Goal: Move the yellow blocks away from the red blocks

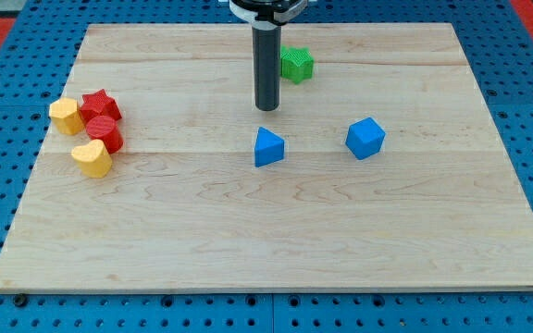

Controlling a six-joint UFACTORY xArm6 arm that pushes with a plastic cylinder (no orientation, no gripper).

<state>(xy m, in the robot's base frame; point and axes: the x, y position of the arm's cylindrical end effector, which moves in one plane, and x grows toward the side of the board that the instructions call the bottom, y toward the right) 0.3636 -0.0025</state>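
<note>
Near the board's far edge, my tip (266,107) is a bare rod, no claw, just beyond the blue triangular block (268,147). Yellow blocks (65,116) (92,158) touch red blocks (101,104) (105,132) at the left edge; I'd approach each yellow from the reds' side and push outward.

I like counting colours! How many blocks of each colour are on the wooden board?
Yellow blocks: 2
Red blocks: 2
Blue blocks: 2
Green blocks: 2
Total: 8 blocks
</note>
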